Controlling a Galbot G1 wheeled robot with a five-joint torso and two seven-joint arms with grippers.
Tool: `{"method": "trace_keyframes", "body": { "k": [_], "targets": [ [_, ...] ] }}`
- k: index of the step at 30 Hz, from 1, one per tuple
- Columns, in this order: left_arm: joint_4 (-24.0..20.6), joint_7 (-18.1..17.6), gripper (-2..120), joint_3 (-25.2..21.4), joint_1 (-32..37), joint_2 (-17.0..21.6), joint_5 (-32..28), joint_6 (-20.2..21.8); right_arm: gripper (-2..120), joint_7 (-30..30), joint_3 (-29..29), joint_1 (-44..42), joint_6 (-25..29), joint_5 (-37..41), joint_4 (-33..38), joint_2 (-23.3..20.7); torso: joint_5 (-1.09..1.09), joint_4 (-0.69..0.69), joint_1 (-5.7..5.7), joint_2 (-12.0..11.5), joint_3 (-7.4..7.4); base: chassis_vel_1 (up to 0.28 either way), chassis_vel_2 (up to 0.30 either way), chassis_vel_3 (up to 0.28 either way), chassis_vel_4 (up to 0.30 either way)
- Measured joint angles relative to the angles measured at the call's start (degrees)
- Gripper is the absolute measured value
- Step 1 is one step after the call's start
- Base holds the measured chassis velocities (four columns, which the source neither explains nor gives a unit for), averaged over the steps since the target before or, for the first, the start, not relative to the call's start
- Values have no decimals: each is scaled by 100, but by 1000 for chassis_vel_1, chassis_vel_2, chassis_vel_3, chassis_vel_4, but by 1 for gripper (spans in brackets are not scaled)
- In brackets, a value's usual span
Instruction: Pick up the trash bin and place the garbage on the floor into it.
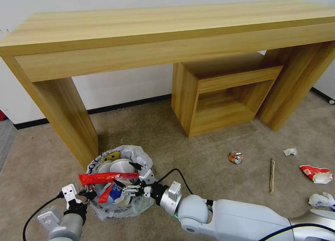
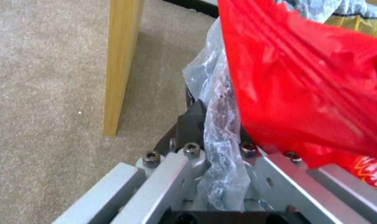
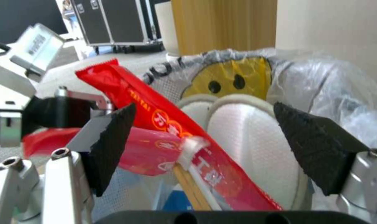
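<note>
The trash bin [image 1: 139,155], lined with crinkly plastic, is at the foot of the table leg. My left gripper [image 1: 85,195] is shut on its plastic-lined rim [image 2: 221,130]. Two white slippers [image 3: 246,133] and other litter lie inside. A long red wrapper [image 1: 108,178] rests across the bin's top, seen close in the left wrist view as the red wrapper [image 2: 304,87]. My right gripper [image 1: 129,178] hovers over the bin, open [image 3: 205,124], with the wrapper between its spread fingers. On the floor [image 1: 195,153] to the right lie a crushed can [image 1: 236,158], a wooden stick [image 1: 272,176], crumpled paper [image 1: 290,151] and another red wrapper [image 1: 315,173].
A wooden table [image 1: 167,28] spans the back, its left leg [image 1: 69,119] right beside the bin. A wooden cubby [image 1: 223,94] stands under the table. More white litter [image 1: 321,199] lies by my right arm. Open carpet stretches between the bin and the can.
</note>
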Motion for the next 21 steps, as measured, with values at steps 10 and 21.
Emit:
{"method": "trace_keyframes", "body": {
  "k": [10, 21],
  "targets": [
    [123, -23, 1, -47, -69, 79, -73, 2, 86, -107, 779, -200, 64, 95, 252, -28, 0, 0, 0, 0, 0, 0, 0, 0, 0],
    [162, -33, 1, -57, -50, 114, -89, 4, 86, -107, 1867, -667, 89, 245, 396, 41, 0, 1, 0, 0, 0, 0, 0, 0, 0]
  ]
}}
